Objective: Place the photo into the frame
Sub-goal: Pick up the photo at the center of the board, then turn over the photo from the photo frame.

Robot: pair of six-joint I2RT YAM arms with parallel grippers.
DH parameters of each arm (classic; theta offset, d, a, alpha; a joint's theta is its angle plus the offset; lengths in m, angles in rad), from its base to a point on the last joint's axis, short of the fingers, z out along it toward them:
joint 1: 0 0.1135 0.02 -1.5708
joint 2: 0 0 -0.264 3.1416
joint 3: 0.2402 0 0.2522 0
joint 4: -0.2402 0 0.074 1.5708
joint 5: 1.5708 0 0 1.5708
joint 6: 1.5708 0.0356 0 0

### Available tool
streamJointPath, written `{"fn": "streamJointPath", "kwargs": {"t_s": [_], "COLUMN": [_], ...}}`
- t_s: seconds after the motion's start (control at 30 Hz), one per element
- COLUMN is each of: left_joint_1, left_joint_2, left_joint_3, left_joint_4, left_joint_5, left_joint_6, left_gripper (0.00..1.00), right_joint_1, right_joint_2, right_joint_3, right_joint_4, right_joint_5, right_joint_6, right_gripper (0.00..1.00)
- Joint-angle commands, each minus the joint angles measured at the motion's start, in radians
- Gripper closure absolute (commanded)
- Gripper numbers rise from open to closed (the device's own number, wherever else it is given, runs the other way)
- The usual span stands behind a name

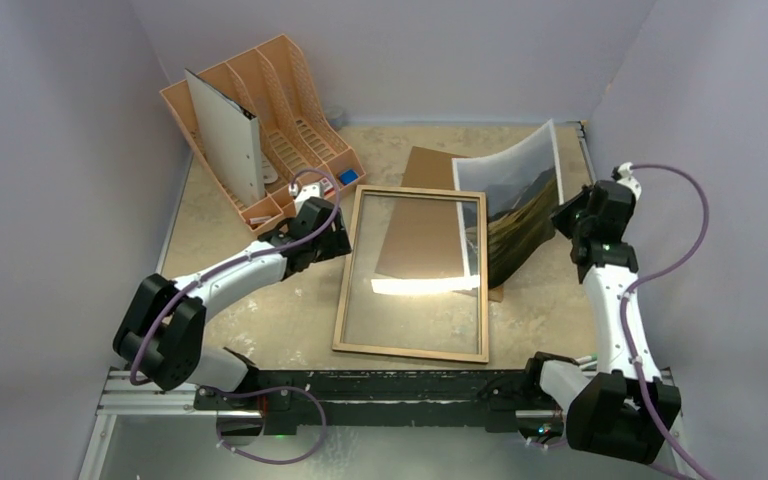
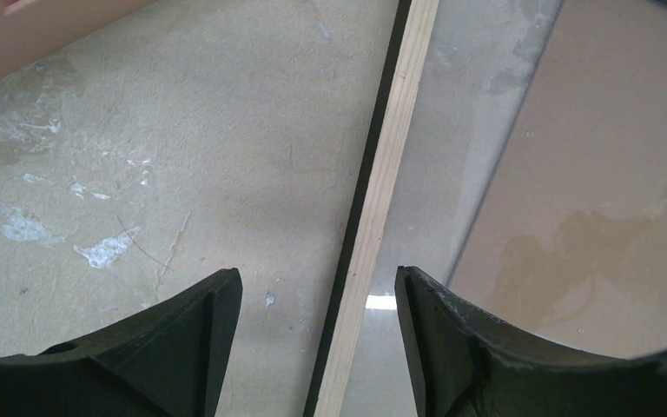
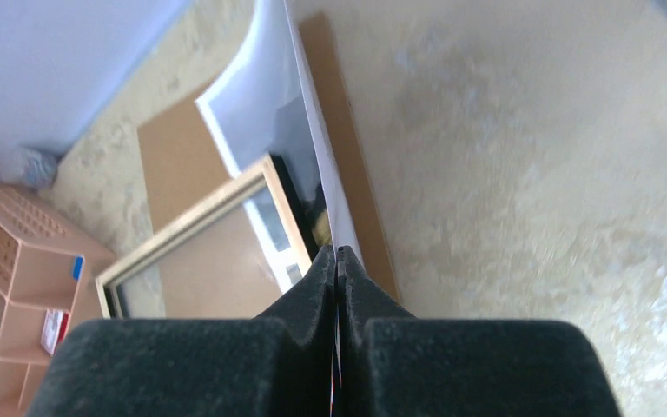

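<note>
The frame (image 1: pixel 347 285), light wood side up with a glass pane, lies flat mid-table. My left gripper (image 1: pixel 337 242) hovers open at its upper left rim. In the left wrist view the wooden rim (image 2: pixel 388 165) runs between the spread fingers (image 2: pixel 314 274) without touching either. The photo (image 1: pixel 518 205), showing dark mountains and a yellow-green plain, curls upward, its left edge under the frame. My right gripper (image 1: pixel 564 216) is shut on its right edge. From the right wrist the closed fingers (image 3: pixel 337 254) pinch the thin sheet (image 3: pixel 311 148), with the frame's corner (image 3: pixel 193 228) beyond.
A brown backing board (image 1: pixel 426 168) lies under the frame's far end and the photo. A peach file organiser (image 1: pixel 290 110) holding a grey binder (image 1: pixel 225 135) stands at the back left, close behind the left gripper. Grey walls enclose the table.
</note>
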Motion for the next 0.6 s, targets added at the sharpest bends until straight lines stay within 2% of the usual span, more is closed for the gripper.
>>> {"fn": "streamJointPath", "kwargs": {"t_s": [0.0, 0.23, 0.33, 0.5, 0.57], "left_joint_1": [0.014, 0.022, 0.023, 0.023, 0.023], "left_joint_2": [-0.033, -0.009, 0.020, 0.014, 0.018], "left_joint_3": [-0.030, -0.071, -0.077, -0.119, -0.126], "left_joint_4": [-0.012, -0.064, -0.061, 0.022, 0.034], "left_joint_5": [0.021, 0.002, 0.041, 0.147, 0.168], "left_joint_6": [-0.021, -0.039, -0.030, -0.027, -0.031], "left_gripper": [0.31, 0.31, 0.35, 0.41, 0.46], "right_joint_1": [0.000, 0.007, 0.044, 0.200, 0.306], "right_joint_2": [0.024, 0.046, 0.042, 0.056, 0.085], "right_joint_3": [0.187, 0.399, 0.436, 0.489, 0.522], "right_joint_4": [-0.049, -0.148, -0.201, -0.280, -0.321], "right_joint_5": [0.131, 0.091, 0.096, 0.108, 0.119], "right_joint_6": [-0.107, -0.225, -0.254, -0.277, -0.283], "right_gripper": [1.00, 1.00, 1.00, 1.00, 1.00]}}
